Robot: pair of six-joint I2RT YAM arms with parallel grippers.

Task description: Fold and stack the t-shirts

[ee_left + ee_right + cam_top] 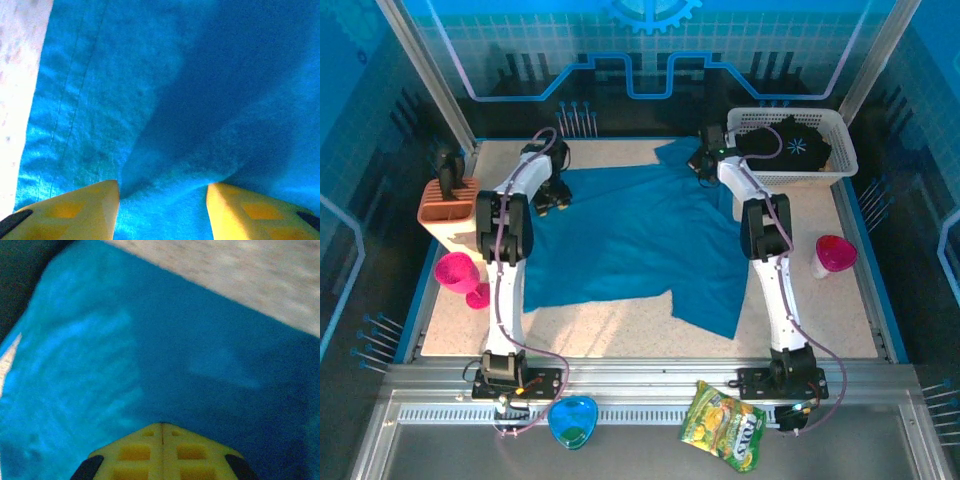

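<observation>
The teal t-shirt [630, 240] lies spread and rumpled across the middle of the table. My left gripper [553, 197] is pressed down on its far left part. In the left wrist view its yellow fingers [85, 205] stand apart, and a low ridge of the teal t-shirt [150, 75] rises between them at the left gripper [163, 187]. My right gripper [703, 160] is at the shirt's far right corner. Its tips [161, 425] are closed together on the teal t-shirt [100, 350]. The black t-shirt [795, 145] with a white starburst lies bunched in the white basket [790, 178].
The basket stands at the back right corner. A peach holder [450, 205] and a pink cup [455, 272] stand at the left edge, and another pink cup [833, 255] at the right. A snack bag [722, 425] and a blue heart-shaped dish [572, 420] lie on the near rail.
</observation>
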